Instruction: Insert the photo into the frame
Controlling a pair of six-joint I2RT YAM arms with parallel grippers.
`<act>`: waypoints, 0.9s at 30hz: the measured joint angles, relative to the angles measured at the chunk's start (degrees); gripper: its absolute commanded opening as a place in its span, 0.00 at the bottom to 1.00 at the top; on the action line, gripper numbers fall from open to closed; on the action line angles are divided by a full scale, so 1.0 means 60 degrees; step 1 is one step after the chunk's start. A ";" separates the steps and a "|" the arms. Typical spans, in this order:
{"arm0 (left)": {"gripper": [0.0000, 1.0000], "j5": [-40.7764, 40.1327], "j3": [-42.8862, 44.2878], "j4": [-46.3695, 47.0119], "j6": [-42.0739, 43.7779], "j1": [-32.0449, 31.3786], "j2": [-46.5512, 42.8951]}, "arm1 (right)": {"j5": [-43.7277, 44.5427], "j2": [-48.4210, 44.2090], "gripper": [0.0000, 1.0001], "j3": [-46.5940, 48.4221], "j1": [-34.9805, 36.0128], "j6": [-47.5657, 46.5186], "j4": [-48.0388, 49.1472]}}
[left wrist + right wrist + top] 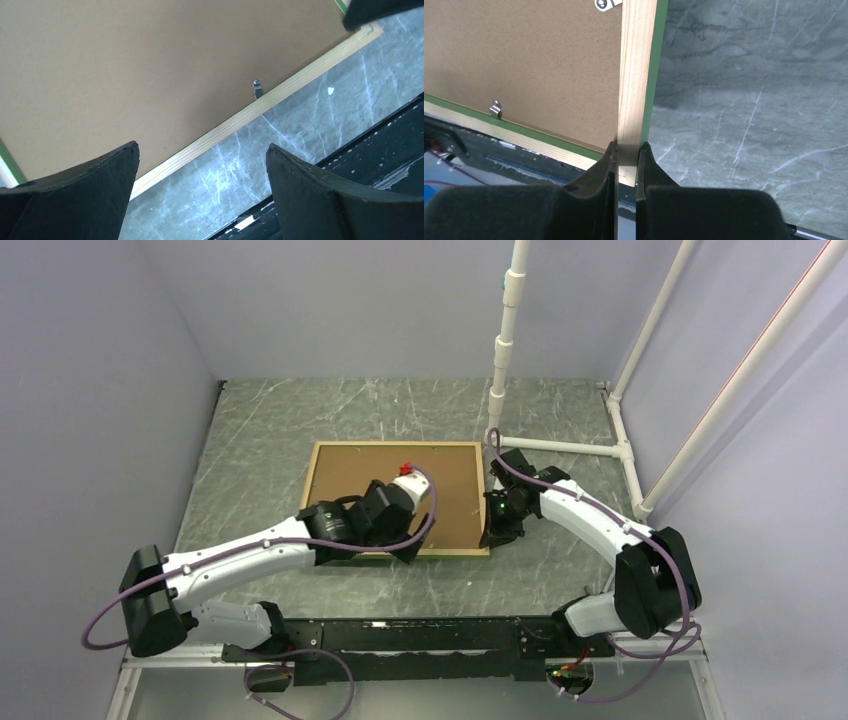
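Observation:
The frame [395, 444] lies in the middle of the table with its light wood face up. The brown backing board [350, 475] sits inside it. The photo is hidden. My left gripper [408, 551] is open and empty, well above the frame's near rail [240, 120]; the left wrist view shows the board [125, 65] and bare table between its fingers [202, 155]. My right gripper [492, 538] is shut on the frame's right rail [636, 75] close to the near right corner, fingers [626, 150] on either side of the rail. The rail's green outer side shows.
Small metal clips [257, 89] [496, 108] sit on the board next to the near rail. A white pipe stand [505, 340] rises at the back right, with a pipe along the table there. Grey walls close in left, back and right. The black arm-base rail [400, 635] runs along the near edge.

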 measured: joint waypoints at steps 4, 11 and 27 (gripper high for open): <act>0.98 -0.0423 0.0506 -0.0076 0.0579 -0.0736 0.0743 | -0.0339 -0.0117 0.00 0.0375 -0.0178 -0.0022 -0.0426; 0.97 -0.1395 0.0965 -0.0463 0.1483 -0.1861 0.1796 | -0.1100 -0.0178 0.00 0.1013 -0.0539 -0.0131 -0.1082; 0.58 -0.4386 0.1807 -0.1621 0.1337 -0.2426 0.3996 | -0.2218 -0.0426 0.00 0.1512 -0.0882 -0.0270 -0.1730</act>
